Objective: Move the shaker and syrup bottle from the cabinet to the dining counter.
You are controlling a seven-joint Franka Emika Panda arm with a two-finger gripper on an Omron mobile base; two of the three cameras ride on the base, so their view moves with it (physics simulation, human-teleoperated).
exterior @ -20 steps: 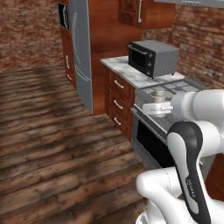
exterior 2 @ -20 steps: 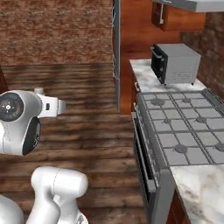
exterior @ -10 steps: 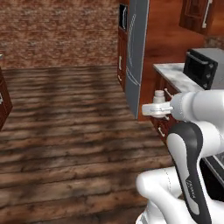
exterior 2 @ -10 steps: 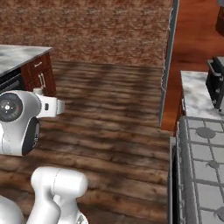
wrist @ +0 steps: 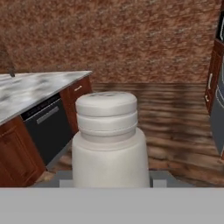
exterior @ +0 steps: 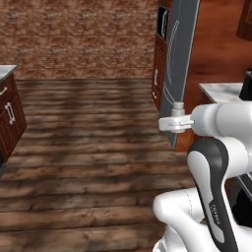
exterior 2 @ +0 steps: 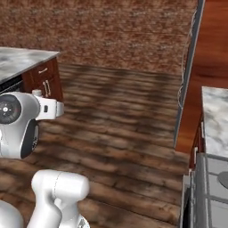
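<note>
The pale grey-white shaker stands upright in my gripper and looms large in the hand view. Its cap pokes up above the gripper in the left base view, and again above the hand in the right base view. The gripper is shut on the shaker, held at about chest height over the wooden floor; the shaker's body hides the fingertips. The syrup bottle, the cabinet and the dining counter are out of view.
A tall steel fridge stands to the right, with a marble countertop and a stove beside it. To the left is a marble-topped unit over wood drawers and a dark dishwasher. Brick wall behind, open wood floor ahead.
Both base views have swung left with the base: the stove and toaster oven slid out to the right, and the left marble unit came in. The shaker stays in the gripper.
</note>
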